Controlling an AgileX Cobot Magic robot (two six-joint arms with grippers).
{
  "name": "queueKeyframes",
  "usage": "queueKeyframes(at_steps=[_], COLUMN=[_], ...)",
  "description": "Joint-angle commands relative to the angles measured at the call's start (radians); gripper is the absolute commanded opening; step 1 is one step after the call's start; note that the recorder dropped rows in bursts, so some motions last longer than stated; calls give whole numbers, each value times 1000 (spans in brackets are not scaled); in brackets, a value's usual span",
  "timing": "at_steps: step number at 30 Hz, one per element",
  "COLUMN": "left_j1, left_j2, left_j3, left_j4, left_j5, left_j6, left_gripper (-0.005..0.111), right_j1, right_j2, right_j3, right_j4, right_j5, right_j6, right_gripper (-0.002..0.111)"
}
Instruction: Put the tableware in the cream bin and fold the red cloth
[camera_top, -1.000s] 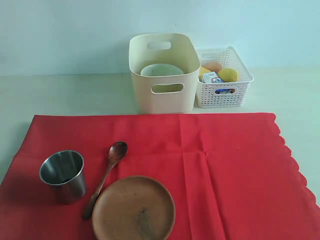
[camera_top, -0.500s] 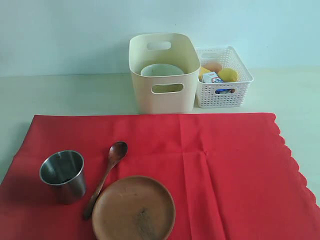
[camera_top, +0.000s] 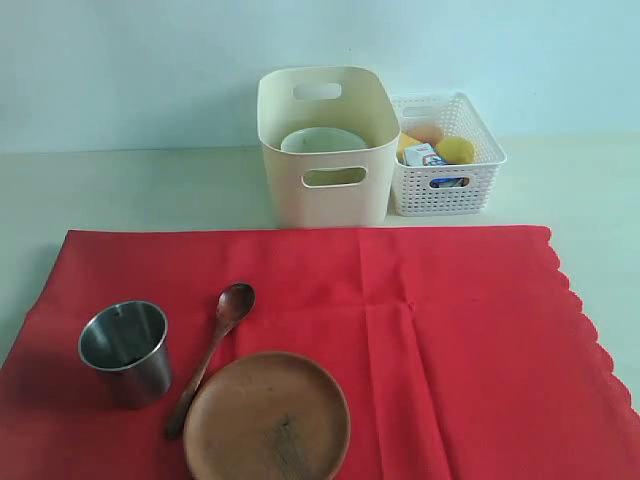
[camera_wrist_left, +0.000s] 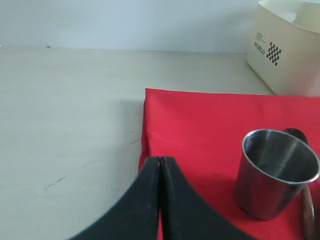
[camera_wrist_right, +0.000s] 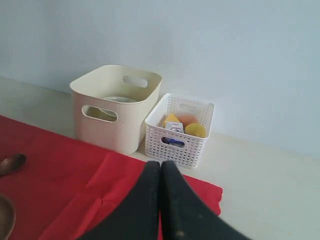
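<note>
Both grippers are empty with their jaws pressed together: the left gripper (camera_wrist_left: 160, 165) hangs over the cloth's edge on the side away from the cream bin (camera_top: 330, 205), and the right gripper (camera_wrist_right: 161, 167) hangs over the cloth on the near side of the bin.

The pale bowl (camera_top: 322, 140) already sits inside the bin. The other three pieces are well apart from the bin, on the red cloth (camera_top: 460, 330), which lies flat in front of it. The steel cup (camera_top: 125, 350) stands upright, farthest out on the left arm's side. The wooden spoon (camera_top: 212, 355) lies on a slant between the cup and the brown plate (camera_top: 268, 415), its bowl end pointing toward the bin. The plate lies farthest in front of the bin. A white lattice basket (camera_top: 440, 200) of food stands just beside the bin.

Likely trouble:
- The jaws must part before any grasp; coming down closed on the cup's rim would tip it.
- The spoon's handle lies very close to the plate's rim, so a pinch on either may nudge the other.
- The plate lies flat, so fingers scraping under its rim could drag and wrinkle the cloth.
- The bowl takes up much of the bin's floor, so a cup or plate let go from high up could land on it and bounce.
- A release slightly off the bin could land in the basket.
- Folding before the cloth is cleared would spill whatever is left on it.
</note>
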Motion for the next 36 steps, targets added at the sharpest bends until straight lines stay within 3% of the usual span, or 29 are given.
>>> queueKeyframes(at_steps=[1,11,23,36], left_j1=[-39,-75,-76,-76], left_j2=[-7,48,443,488], left_j3=[2,-65,-365,-374], left_j4=[-6,-6,-6,-6], left_j5=[-13,15,15,13], left_j6=[-4,-4,-4,-4], left_gripper=[0,0,0,0], right_j1=[0,0,0,0], right_j2=[-5,-5,-5,-5], right_j3=[5,5,5,5], right_j4=[-3,-3,-3,-3], right_j5=[-22,-26,-26,-30], right_j6=[-3,24,24,24], right_gripper=[0,0,0,0])
